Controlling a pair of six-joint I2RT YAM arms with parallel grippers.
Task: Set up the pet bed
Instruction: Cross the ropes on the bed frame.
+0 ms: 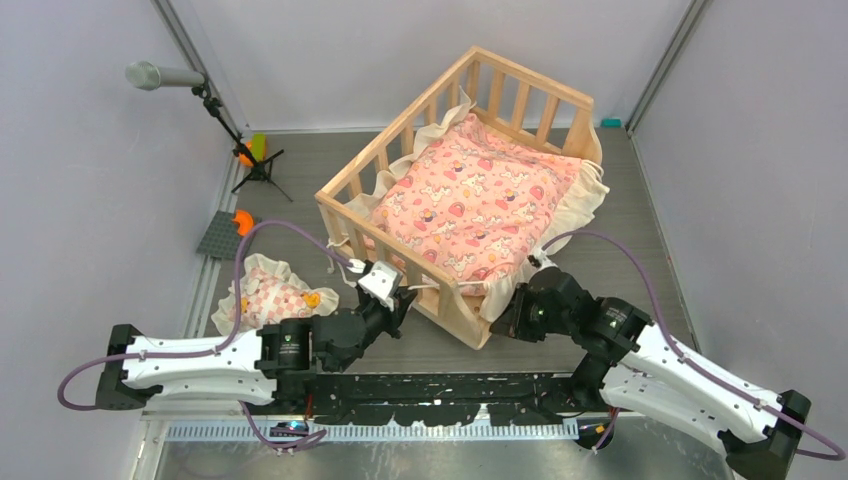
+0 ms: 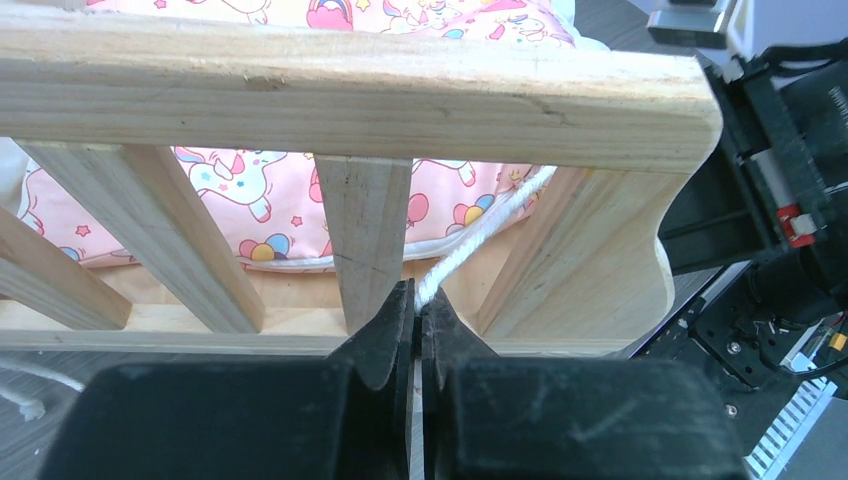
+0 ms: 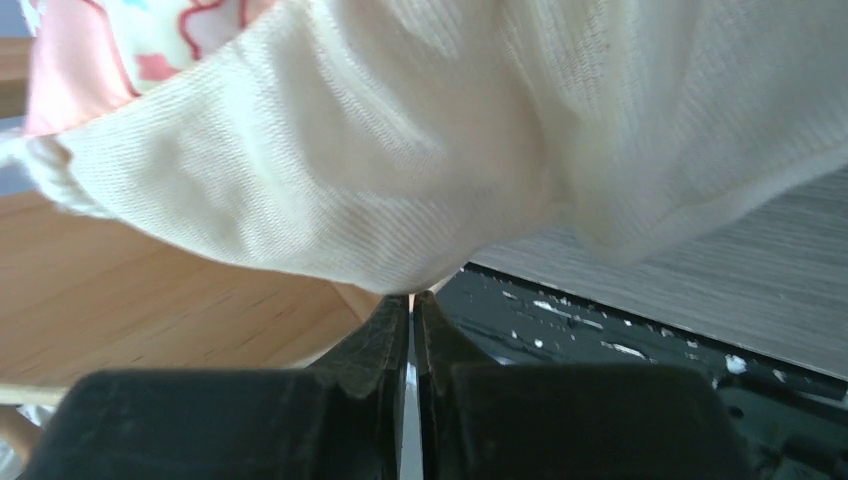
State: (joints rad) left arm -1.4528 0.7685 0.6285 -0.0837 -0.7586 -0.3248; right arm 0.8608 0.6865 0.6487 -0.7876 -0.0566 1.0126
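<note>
Grey table [image 1: 620,240]: 1 pet bed [image 1: 398,122], 1 cushion [image 1: 475,200], 1 pillow [image 1: 270,298] — left hand [image 2: 416,300] pinching cord [image 2: 480,235], right hand [image 3: 411,305] clenched.

No writing, number or brand can be read in any view. Small pale labels on the left arm's joint [image 1: 293,341] and the right arm's joint [image 1: 612,322], at the near side, are too tiny to make out.

Cushion [image 1: 475,205]: I see it in the pet bed [image 1: 530,78].
Pillow [image 1: 268,298]: on the bench [image 1: 640,250], left of the pet bed, seemingly apart from it.
</note>
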